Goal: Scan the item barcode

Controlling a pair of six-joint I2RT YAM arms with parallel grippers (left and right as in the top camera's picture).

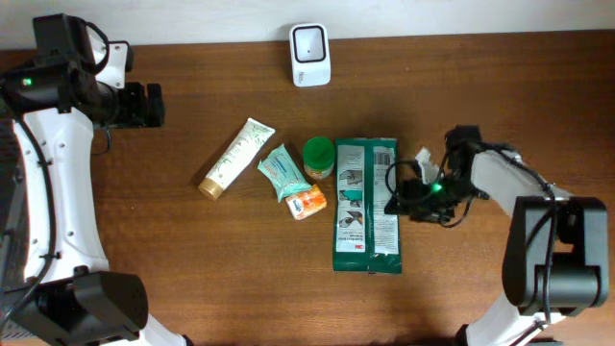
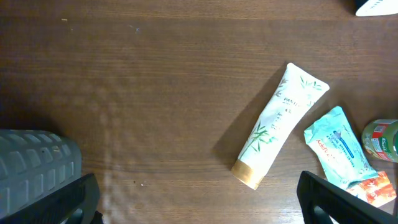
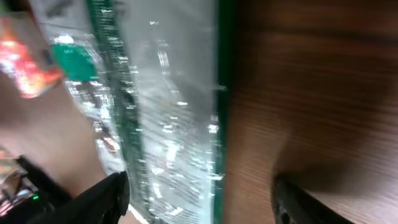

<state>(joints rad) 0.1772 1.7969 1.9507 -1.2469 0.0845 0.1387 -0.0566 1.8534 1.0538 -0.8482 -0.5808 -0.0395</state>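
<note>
A long green, glossy package (image 1: 365, 207) lies flat at mid-table; it is the item nearest my right gripper (image 1: 398, 200). In the blurred right wrist view the package (image 3: 161, 112) has its right edge between the black fingers (image 3: 106, 198), which stand wide apart without pinching it; the right gripper (image 3: 202, 202) is open. A white scanner (image 1: 309, 55) stands at the far edge. My left gripper (image 1: 154, 104) hovers at the far left, and in its wrist view the left gripper (image 2: 199, 205) is open over bare wood.
Left of the package lie a white-and-green tube (image 1: 235, 159) with a gold cap, a teal wipes packet (image 1: 282, 171), a green-lidded jar (image 1: 318, 158) and a small orange pack (image 1: 307, 202). The tube (image 2: 277, 124) and packet (image 2: 339, 146) also show in the left wrist view.
</note>
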